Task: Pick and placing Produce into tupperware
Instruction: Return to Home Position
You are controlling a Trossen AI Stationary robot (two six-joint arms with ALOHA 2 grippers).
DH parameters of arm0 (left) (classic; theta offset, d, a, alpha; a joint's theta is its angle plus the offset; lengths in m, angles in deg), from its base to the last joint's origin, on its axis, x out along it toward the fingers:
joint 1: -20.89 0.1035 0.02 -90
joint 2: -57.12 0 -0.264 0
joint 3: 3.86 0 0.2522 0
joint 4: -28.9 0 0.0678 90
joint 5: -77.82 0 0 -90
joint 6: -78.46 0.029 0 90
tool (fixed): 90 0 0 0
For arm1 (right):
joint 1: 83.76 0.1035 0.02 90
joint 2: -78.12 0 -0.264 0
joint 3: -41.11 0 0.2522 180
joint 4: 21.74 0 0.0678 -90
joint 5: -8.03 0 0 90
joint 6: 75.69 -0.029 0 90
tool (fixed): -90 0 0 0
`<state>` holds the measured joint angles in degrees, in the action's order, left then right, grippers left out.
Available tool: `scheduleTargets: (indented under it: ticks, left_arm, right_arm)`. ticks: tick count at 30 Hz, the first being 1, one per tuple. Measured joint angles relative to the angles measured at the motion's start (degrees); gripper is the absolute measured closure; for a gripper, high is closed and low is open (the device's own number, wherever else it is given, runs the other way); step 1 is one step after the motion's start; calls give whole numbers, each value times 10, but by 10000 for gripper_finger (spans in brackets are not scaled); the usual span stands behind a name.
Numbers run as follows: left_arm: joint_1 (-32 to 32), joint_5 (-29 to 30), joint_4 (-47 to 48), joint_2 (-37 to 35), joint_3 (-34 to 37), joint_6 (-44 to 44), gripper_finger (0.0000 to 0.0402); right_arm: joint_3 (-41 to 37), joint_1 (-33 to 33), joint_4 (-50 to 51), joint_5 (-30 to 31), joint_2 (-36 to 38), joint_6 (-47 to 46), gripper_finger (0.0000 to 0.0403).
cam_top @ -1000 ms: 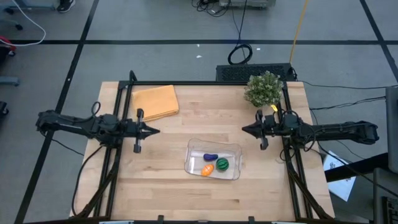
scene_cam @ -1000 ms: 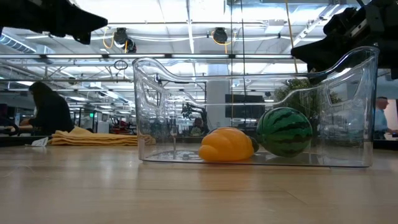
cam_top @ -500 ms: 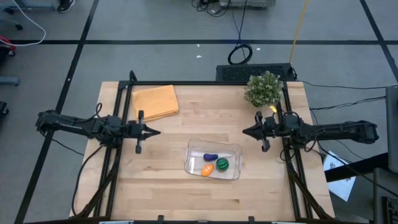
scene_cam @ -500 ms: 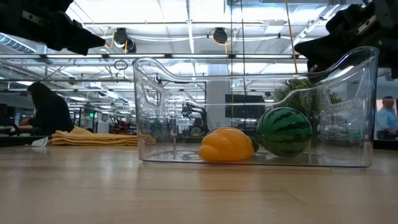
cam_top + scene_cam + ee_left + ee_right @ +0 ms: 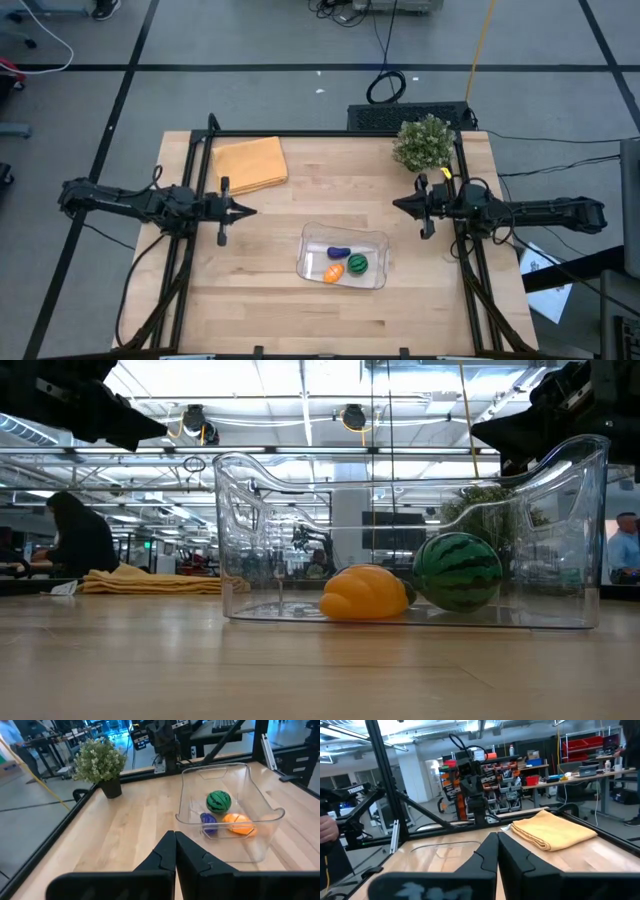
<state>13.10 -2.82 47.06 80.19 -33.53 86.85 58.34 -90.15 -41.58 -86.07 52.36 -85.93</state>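
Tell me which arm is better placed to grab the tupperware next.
Right, likely. The right claw hangs just off a corner of the tupperware; the left claw sits farther away, nearer the cloth. Both are shut and empty.

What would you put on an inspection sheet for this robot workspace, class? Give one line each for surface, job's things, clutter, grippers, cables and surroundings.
Surface: pale wooden table top, nothing spilled seen.
Job's things: clear rectangular plastic container holds the purple elongated toy, green striped round toy and orange toy.
Clutter: folded orange-yellow cloth and bushy green potted plant near the far corners.
Grippers: left gripper and right gripper shut, empty, either side of the container, clear of it.
Cables: black coiled cable on the floor beyond the table.
Surroundings: person in dark clothing in the room behind.
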Motion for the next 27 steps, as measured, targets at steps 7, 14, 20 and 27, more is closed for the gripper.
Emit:
scheduleTargets:
  ticks: [7, 14, 20, 27]
  left_arm:
    - [0, 1, 8, 1, 0, -12, 400]
    - [0, 1, -13, 0, 0, 24, 401]
    - [0, -36, -36, 0, 0, 41, 401]
    - [2, 13, -76, 0, 0, 64, 401]
  right_arm:
    - [0, 0, 45, 0, 0, 13, 403]
    - [0, 0, 52, -1, 0, 15, 403]
    - [0, 0, 52, -4, 0, 15, 403]
    - [0, 0, 52, -4, 0, 15, 403]
